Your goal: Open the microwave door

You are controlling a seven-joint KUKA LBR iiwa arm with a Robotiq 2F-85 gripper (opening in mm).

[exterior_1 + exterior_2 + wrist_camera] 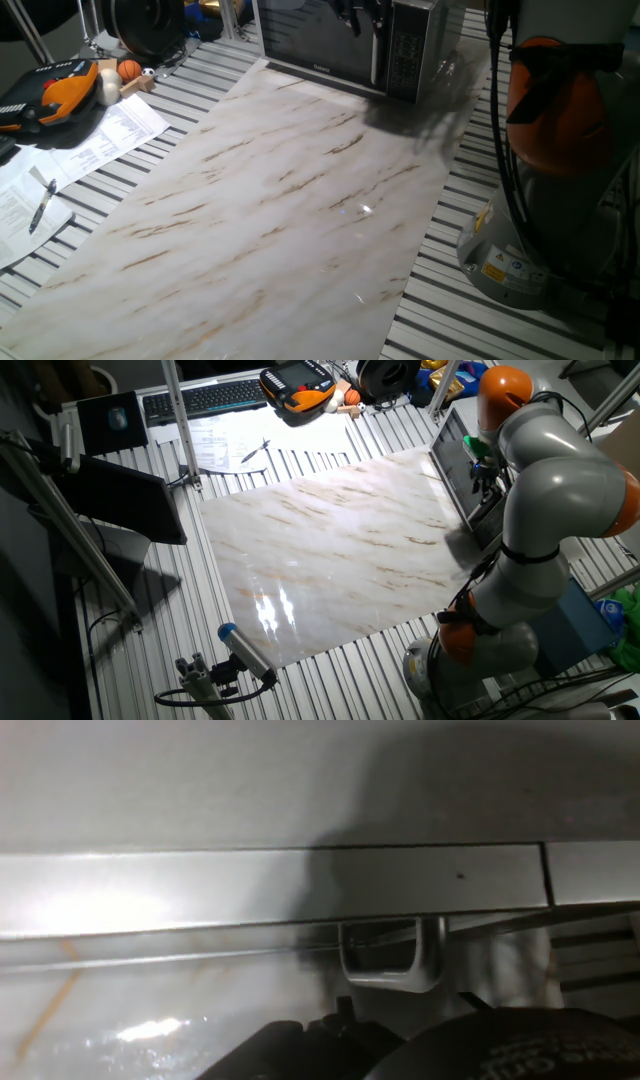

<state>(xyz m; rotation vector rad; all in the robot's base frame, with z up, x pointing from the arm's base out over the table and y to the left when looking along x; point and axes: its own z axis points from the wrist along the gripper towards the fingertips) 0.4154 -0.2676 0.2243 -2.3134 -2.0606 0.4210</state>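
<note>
One microwave point(350, 45) is seen at the far edge of the marble-patterned worktop point(290, 210), its dark keypad strip point(403, 50) to the right of the glass front. The microwave door point(320, 35) appears closed, flush with the frame. The gripper point(362, 15) is held just in front of the door's upper part, close to the vertical bar handle point(381, 50); the fingers are parted. In the hand view, the handle's silver foot point(392, 958) is seen below a steel frame strip point(270, 885). Papers point(100, 140) and a pen point(42, 205) lie at the left.
</note>
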